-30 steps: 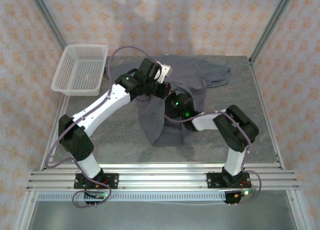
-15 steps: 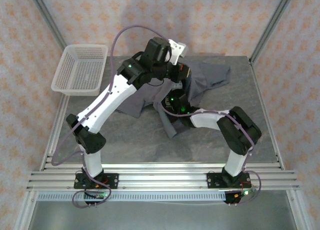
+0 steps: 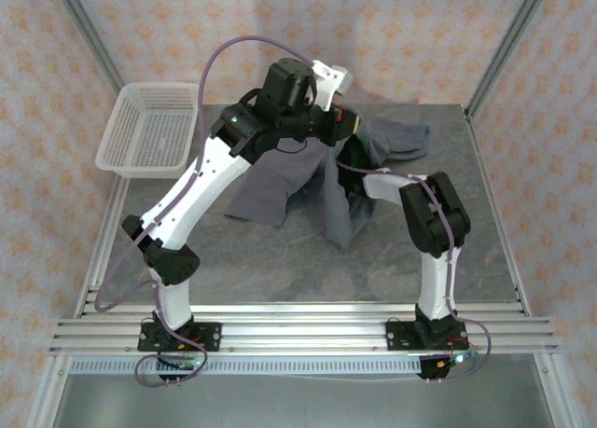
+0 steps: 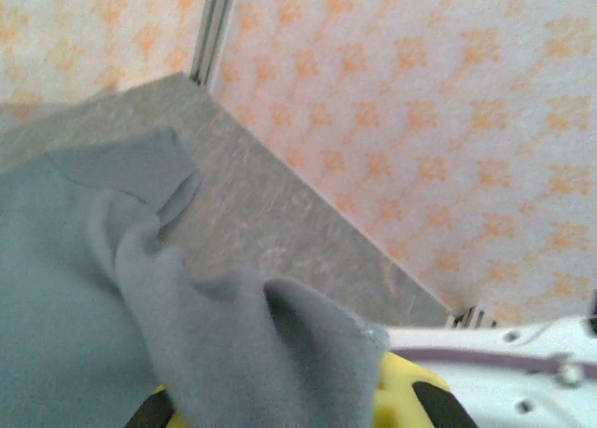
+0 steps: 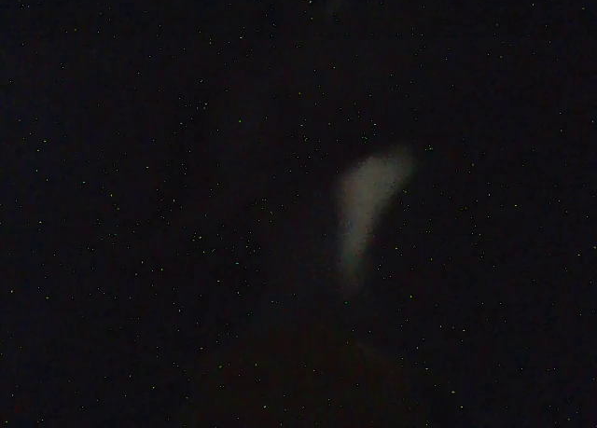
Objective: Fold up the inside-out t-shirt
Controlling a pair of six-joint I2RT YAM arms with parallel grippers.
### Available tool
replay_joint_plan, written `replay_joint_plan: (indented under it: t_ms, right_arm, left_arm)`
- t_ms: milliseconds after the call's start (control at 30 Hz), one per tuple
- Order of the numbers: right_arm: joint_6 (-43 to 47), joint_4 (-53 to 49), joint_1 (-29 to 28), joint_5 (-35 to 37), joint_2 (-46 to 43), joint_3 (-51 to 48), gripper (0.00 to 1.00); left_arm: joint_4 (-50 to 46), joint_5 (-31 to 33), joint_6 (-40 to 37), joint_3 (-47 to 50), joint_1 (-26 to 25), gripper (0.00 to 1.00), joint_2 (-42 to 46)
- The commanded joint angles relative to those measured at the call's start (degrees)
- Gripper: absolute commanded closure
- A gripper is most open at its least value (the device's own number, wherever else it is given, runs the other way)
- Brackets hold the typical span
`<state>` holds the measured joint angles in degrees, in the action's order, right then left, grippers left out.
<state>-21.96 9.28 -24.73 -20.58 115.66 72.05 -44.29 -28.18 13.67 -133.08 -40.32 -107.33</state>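
While the t-shirt (image 3: 280, 181) draped over its fingers (image 4: 396, 393), left gripper (image 3: 347, 130) sat clamped on the cloth; right gripper (image 3: 353, 159) was closed, buried in fabric, hold unclear.

A white mesh basket (image 3: 149, 134) sits at the grey table's (image 3: 280, 269) far-left corner.

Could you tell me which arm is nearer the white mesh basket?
The left arm: its white link rises beside the white plastic mesh basket; the right arm stands to the right of the dark grey cloth t-shirt.
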Motion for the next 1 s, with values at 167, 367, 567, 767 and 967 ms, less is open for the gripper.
replay_joint_plan:
  t_ms: [167, 367, 567, 767, 967]
  right_arm:
    - [-2.73, -21.33, -0.03, 4.26, 2.15, 20.11, 0.98]
    - [-0.43, -30.25, -0.05, 5.46, 10.93, 28.49, 0.97]
    - [6.26, -40.14, -1.01, 9.57, 11.97, 28.52, 0.81]
    - [12.11, -49.48, -1.37, 14.60, 12.33, 29.11, 0.26]
    - [14.05, -54.13, -3.10, 15.21, 16.18, 32.82, 0.01]
  left_arm:
    - [1.66, -7.43, 3.51, -9.13, -2.08, 1.00, -4.71]
    - [7.33, -15.44, 5.75, -15.47, -4.57, 1.00, -5.88]
    - [1.70, -9.01, -3.04, -16.36, -6.33, 1.00, -4.99]
    - [0.03, -15.62, -8.87, -16.20, -7.76, 1.00, -4.33]
    - [-3.16, -15.48, -17.47, -18.07, -11.47, 1.00, -4.62]
